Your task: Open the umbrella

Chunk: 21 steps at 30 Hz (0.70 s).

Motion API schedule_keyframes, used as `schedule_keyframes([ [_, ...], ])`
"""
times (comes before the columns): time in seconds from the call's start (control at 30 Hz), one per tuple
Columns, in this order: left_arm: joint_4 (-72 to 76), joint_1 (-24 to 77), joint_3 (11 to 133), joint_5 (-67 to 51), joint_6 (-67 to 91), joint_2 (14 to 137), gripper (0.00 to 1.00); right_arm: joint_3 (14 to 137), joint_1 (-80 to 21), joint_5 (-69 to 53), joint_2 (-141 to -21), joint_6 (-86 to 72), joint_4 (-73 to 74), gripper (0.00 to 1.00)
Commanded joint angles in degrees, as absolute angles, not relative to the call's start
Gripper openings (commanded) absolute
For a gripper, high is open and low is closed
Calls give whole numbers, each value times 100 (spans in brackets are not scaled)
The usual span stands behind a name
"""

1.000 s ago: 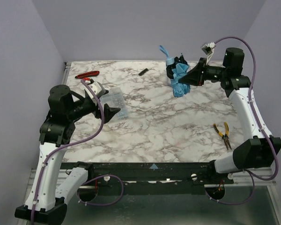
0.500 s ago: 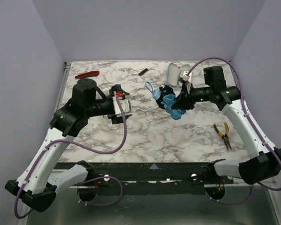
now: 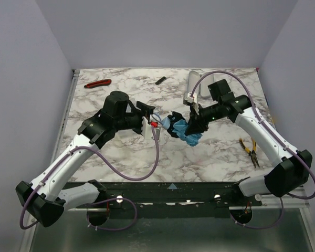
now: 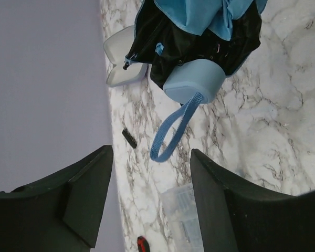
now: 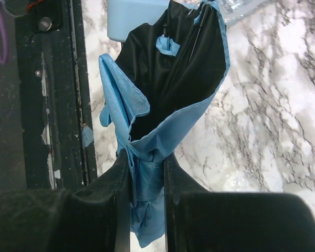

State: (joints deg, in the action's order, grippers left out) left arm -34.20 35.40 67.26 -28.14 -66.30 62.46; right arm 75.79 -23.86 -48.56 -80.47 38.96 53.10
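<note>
The umbrella [image 3: 182, 130] is folded, a sky-blue canopy with a black underside, held above the middle of the table. My right gripper [image 3: 193, 127] is shut on the bunched blue canopy fabric [image 5: 147, 173], its fingers [image 5: 173, 184] pinching it from both sides. The small blue handle [image 4: 194, 79] and its loop [image 4: 170, 131] point toward my left gripper [image 3: 149, 122]. That gripper [image 4: 152, 199] is open, its jaws wide apart just short of the loop and touching nothing. The shaft is hidden inside the canopy.
An open pale lavender case [image 3: 191, 85] lies at the back, also in the left wrist view [image 4: 123, 58]. A clear plastic box [image 4: 186, 215] lies below my left gripper. A red-handled tool [image 3: 98, 83], a small black piece [image 3: 160, 80] and yellow pliers [image 3: 249, 149] lie on the marble table [image 3: 215, 157].
My right gripper has carried the umbrella left and nearer, to the middle of the table. My left gripper has swung right, off the plastic box, up to the umbrella's handle.
</note>
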Motion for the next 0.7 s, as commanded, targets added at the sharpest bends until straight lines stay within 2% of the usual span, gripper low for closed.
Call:
schedule_keyframes([
  [0.0, -2908, 3585, 6291, -3188, -7281, 6500, 59, 7601, -2755, -4789, -8089, 3703, 5221, 0],
  [0.13, -2936, 3572, 6075, -3233, -7696, 6786, 60, 7795, -2914, -4690, -8311, 3391, 5139, 0],
  [0.2, -3040, 3508, 6007, -3290, -7960, 6820, 56, 7859, -2980, -4616, -8384, 3581, 5286, 0],
  [0.3, -3099, 3464, 6062, -3277, -7795, 6778, 40, 7871, -3041, -4579, -8355, 3836, 5485, 0],
  [0.37, -3256, 3454, 6139, -3199, -7739, 6731, 27, 7754, -3037, -4517, -8268, 3908, 5476, 0],
  [0.47, -3389, 3452, 6128, -3096, -7443, 6540, 0, 7684, -3038, -4640, -8241, 3620, 5562, 0],
  [0.67, -3162, 3150, 5637, -2816, -7167, 6172, 0, 7425, -3041, -4828, -8241, 4279, 6126, 0],
])
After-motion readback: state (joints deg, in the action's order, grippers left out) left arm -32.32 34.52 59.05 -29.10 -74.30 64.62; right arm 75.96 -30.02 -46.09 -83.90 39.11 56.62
